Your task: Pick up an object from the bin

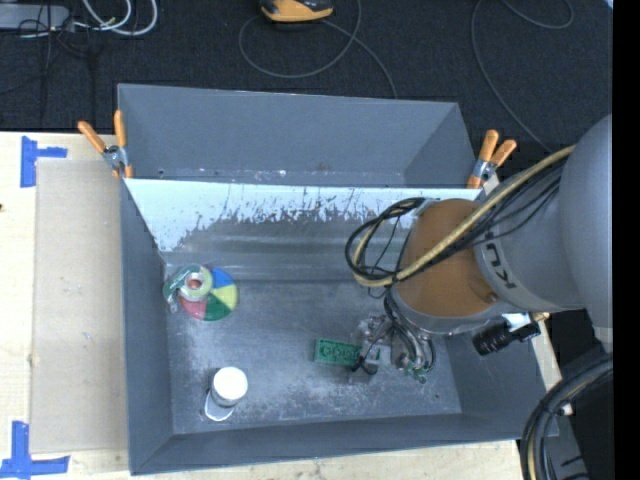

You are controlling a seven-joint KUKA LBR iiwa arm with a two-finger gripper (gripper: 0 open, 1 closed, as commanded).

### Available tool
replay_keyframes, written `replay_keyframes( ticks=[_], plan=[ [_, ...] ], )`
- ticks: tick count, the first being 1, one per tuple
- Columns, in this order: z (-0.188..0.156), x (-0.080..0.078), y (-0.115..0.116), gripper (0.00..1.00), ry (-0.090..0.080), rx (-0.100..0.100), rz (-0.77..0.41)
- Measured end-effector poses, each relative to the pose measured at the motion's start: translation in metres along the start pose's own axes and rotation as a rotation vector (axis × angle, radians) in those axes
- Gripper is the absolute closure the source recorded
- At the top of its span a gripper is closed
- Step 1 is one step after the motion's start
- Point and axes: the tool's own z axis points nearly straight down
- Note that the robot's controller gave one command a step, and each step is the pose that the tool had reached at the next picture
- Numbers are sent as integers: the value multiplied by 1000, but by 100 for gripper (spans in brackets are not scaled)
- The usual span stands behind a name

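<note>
Green flat block (pixel 336 351) is lying right of centre on the floor of the bin (pixel 290 298), and the gripper (pixel 378 360) is hanging low just beside its right end, probably lining up a grasp. Spread or closed, I cannot tell.

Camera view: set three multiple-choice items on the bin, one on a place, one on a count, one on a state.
1. Where is the green block?
A. Against the left wall.
B. Beside the gripper, right of middle.
C. Outside the bin.

2. How many loose things lie in the bin?
A. Three.
B. One.
C. Six.

3. The white-capped bottle is:
A. lifted clear of the bin.
B. tipped over the rim.
C. free on the floor, front left.

Key: 1B, the green block lies just left of the gripper. 2A, green block, white-capped bottle and multicoloured toy. 3C, it rests apart from both toy and gripper.
</note>
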Motion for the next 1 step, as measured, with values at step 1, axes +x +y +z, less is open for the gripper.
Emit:
replay_keyframes(
  ticks=[1],
  plan=[
    [-7,0,0,100,0,0,-1]
  ],
)
